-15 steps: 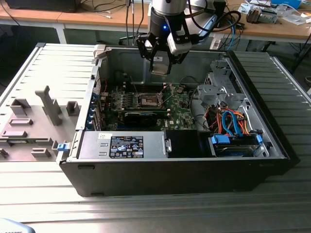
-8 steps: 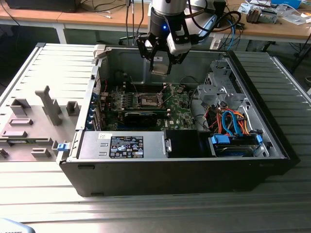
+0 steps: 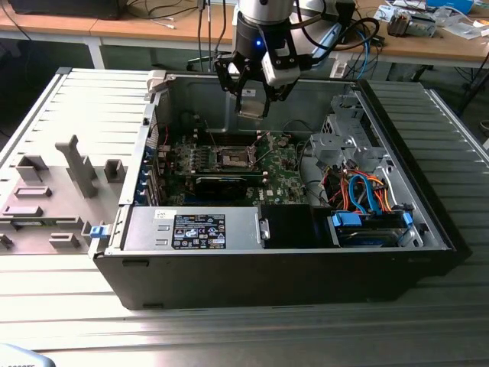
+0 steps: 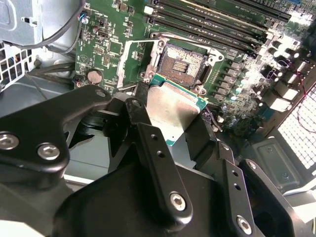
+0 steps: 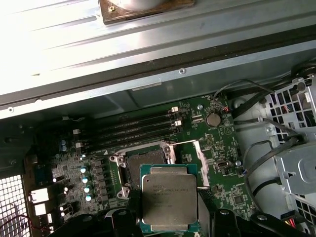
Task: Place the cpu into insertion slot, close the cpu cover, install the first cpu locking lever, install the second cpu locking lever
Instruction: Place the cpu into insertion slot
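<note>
- My jaws are clenched on the cpu (image 4: 173, 111). One black finger (image 4: 153, 148) presses against each of two opposite edges, and the dull metal top faces both wrist cameras.
- In the exterior view my gripper (image 3: 252, 98) hangs at twelve o'clock over the open computer case (image 3: 229, 275). I hold the chip up in the air, well apart from the green motherboard (image 3: 279, 176) below.
- The insertion slot (image 4: 183, 64) lies bare with its dark centre uncovered. It sits at the middle of the board, under me and toward six o'clock in the exterior view.
- The cpu cover (image 5: 201, 165) is swung up off the socket and stands along one side of it.
- Long black memory slots (image 5: 133, 129) run beside the socket.
- The case lies on its side on a ribbed grey metal table (image 3: 229, 336).
- At nine o'clock in the exterior view, a grey side panel (image 3: 53, 191) with moulded plastic pieces lies flat on the table, just beside the case.
- Inside the case, orange and blue cables (image 3: 367, 195) bunch at four o'clock, and a metal box with a dark label (image 3: 191, 225) sits at seven o'clock.
- Wooden desks (image 3: 114, 30) line the twelve o'clock edge of the room, strewn with cables and clutter.
</note>
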`<action>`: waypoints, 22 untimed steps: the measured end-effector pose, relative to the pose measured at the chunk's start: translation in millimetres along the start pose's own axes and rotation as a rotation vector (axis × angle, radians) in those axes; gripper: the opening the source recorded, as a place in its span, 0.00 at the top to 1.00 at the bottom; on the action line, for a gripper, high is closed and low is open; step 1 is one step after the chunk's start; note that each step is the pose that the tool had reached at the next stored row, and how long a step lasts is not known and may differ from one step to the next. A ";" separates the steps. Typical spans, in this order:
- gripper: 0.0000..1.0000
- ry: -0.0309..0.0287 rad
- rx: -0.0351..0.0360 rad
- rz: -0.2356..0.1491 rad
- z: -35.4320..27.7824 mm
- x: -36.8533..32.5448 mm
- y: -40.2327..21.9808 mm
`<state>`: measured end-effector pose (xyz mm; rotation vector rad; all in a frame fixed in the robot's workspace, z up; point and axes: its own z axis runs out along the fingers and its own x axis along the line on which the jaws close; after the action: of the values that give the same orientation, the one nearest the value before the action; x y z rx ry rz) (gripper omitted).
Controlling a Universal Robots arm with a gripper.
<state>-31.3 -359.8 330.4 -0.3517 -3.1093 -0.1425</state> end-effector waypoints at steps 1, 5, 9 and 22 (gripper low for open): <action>0.45 -0.0001 0.0000 0.001 0.0 0.0 0.0; 0.45 -0.0007 -0.0002 0.008 0.1 0.0 0.0; 0.45 -0.0013 -0.0003 0.015 0.1 0.0 0.0; 0.45 -0.0031 -0.0007 0.035 0.2 0.0 0.0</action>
<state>-31.3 -359.8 330.2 -0.4062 -3.1043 -0.1428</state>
